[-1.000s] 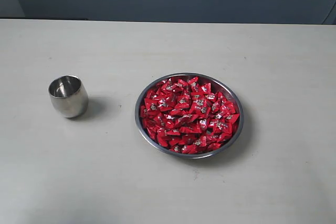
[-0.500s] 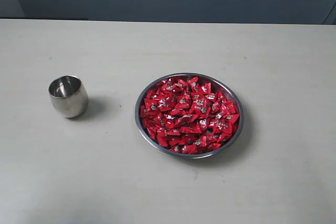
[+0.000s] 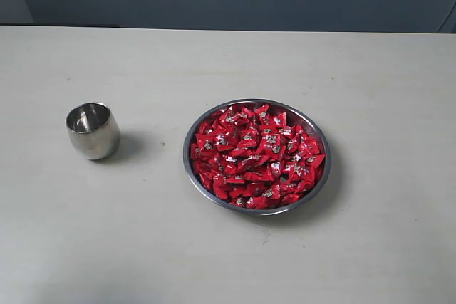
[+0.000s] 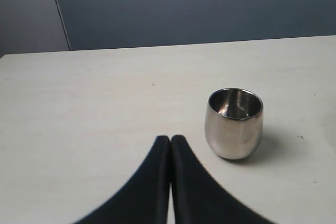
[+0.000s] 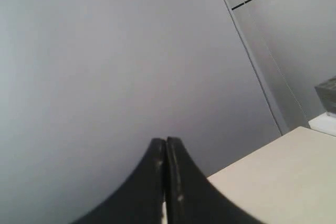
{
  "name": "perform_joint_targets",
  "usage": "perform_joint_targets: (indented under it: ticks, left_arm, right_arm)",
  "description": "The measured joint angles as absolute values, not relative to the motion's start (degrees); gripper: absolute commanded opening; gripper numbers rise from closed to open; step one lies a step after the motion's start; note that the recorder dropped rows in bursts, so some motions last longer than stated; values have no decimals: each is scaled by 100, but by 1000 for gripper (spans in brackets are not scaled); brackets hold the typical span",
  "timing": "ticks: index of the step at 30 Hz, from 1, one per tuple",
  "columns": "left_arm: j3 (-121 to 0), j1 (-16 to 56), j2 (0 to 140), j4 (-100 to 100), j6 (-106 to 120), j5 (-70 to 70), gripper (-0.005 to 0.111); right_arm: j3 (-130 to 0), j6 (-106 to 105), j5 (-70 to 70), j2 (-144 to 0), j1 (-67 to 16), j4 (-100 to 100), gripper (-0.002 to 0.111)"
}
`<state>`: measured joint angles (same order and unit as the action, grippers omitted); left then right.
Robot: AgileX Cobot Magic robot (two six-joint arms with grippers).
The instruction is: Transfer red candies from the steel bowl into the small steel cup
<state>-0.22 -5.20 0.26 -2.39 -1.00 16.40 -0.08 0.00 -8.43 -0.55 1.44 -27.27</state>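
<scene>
Zero moved yet, seemingly. Pressed together, empty, at left gripper point(image 4: 170, 139) and right gripper point(image 5: 166, 141). Next: open, pinch red candies point(image 3: 256, 156) from steel bowl point(image 3: 187, 156); small steel cup point(image 4: 234, 124) near, ahead of left gripper.

The left tool point(image 4: 170, 139) shows two smooth matte black fingers point(image 4: 149, 187), broad at the base and curving inward to narrow rounded tips; the right tool point(image 5: 166, 141) has the same black tapering pair, with a faint sheen along the inner edges.

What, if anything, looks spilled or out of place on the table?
Nothing stands out. The small steel cup stands upright and looks empty; the red candies all lie inside the steel bowl, none on the table.
</scene>
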Motion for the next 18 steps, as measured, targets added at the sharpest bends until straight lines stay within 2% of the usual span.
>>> perform_joint_targets:
  ticks: [18]
  left_arm:
    - [-22, -520, 26, -239, -100, 1640, 0]
  right_arm:
    - [-39, 0, -650, -55, 144, -2099, -1]
